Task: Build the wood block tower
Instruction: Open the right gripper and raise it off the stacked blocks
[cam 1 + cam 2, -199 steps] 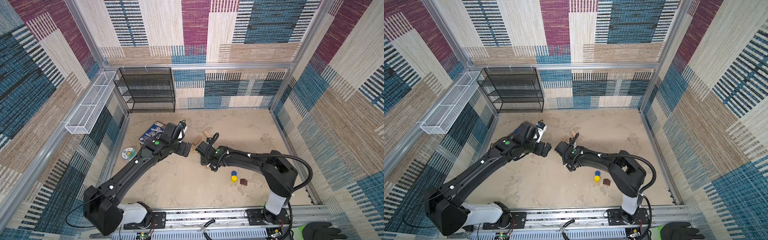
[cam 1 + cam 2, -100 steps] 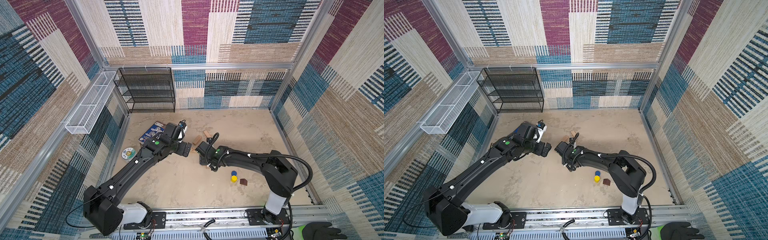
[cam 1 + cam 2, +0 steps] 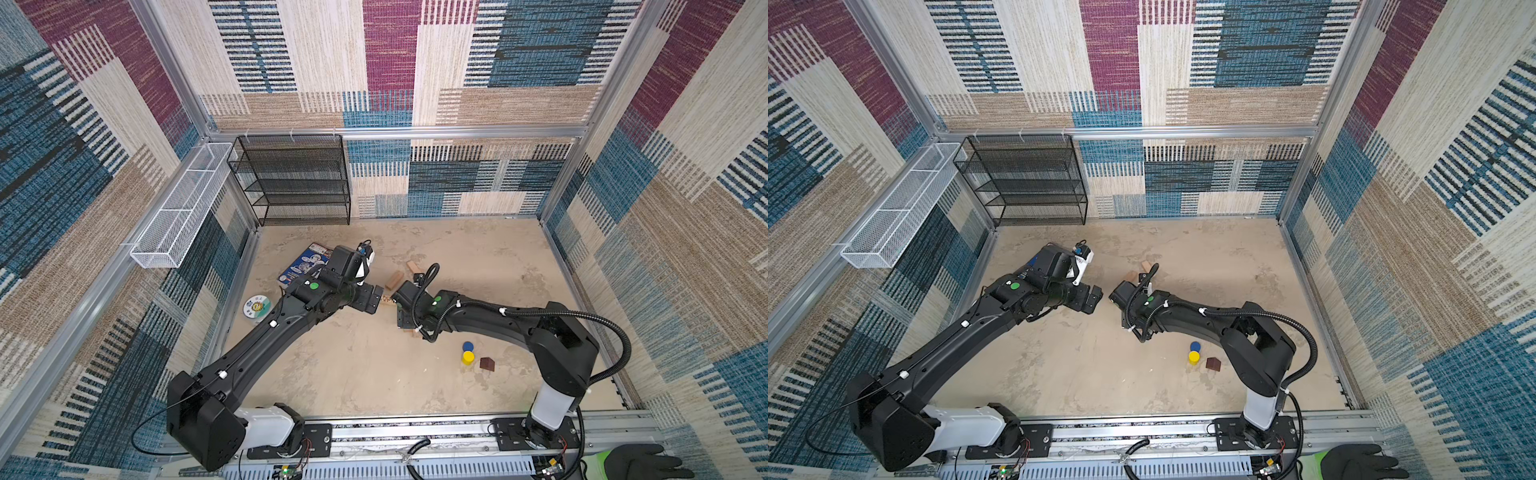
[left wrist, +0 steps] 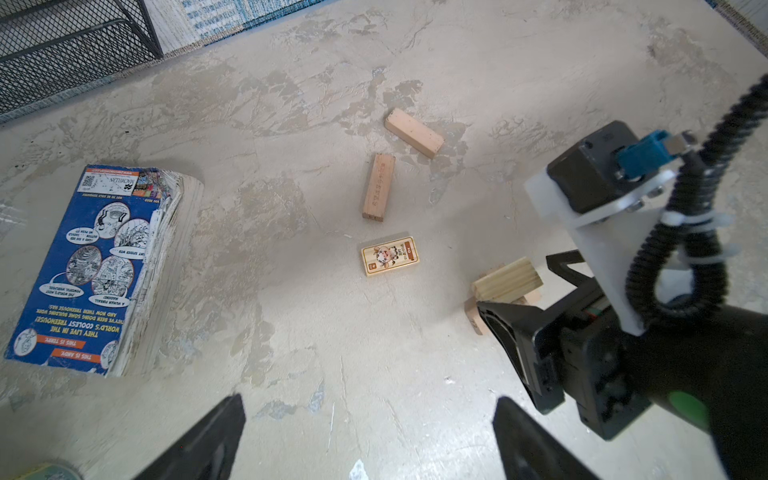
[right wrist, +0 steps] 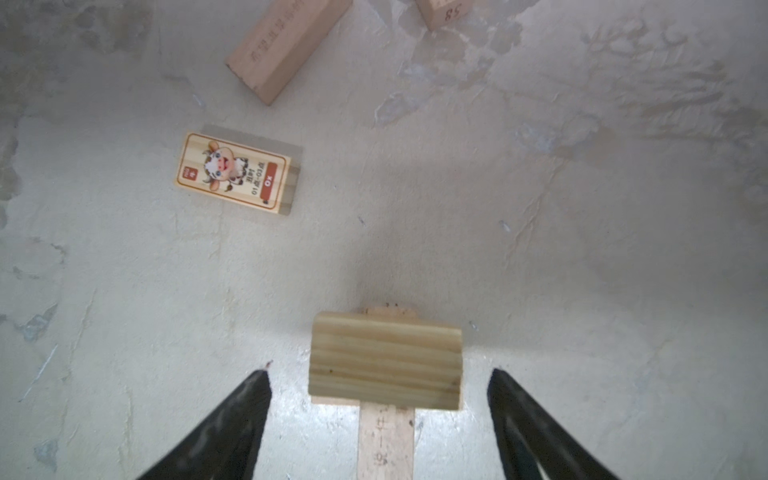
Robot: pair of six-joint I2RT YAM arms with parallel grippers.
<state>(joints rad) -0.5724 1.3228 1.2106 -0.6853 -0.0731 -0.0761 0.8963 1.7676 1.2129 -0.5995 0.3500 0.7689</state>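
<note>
The right gripper [image 5: 380, 372] stands with its jaws apart on either side of the top block [image 5: 384, 359], with a gap on each side, so nothing is held. That block lies crosswise on a bar [image 5: 385, 440] whose length runs back toward the wrist; these and another crosswise block under the top one make the tower [image 4: 505, 286] so far.

The loose pieces lie ahead of both grippers. The left gripper [image 4: 370, 400], jaws wide and empty, looks the better placed, I'd say. The card block [image 4: 390, 256] sits straight ahead of it, between the lines of its fingers. Its long axis runs finger to finger, though, so the wrist would want a turn. Just beyond, the lettered bar [image 4: 378, 187] points away from the hand, ready for a grip across its narrow width. A third bar [image 4: 413, 133] lies farther off, slanted.
</note>
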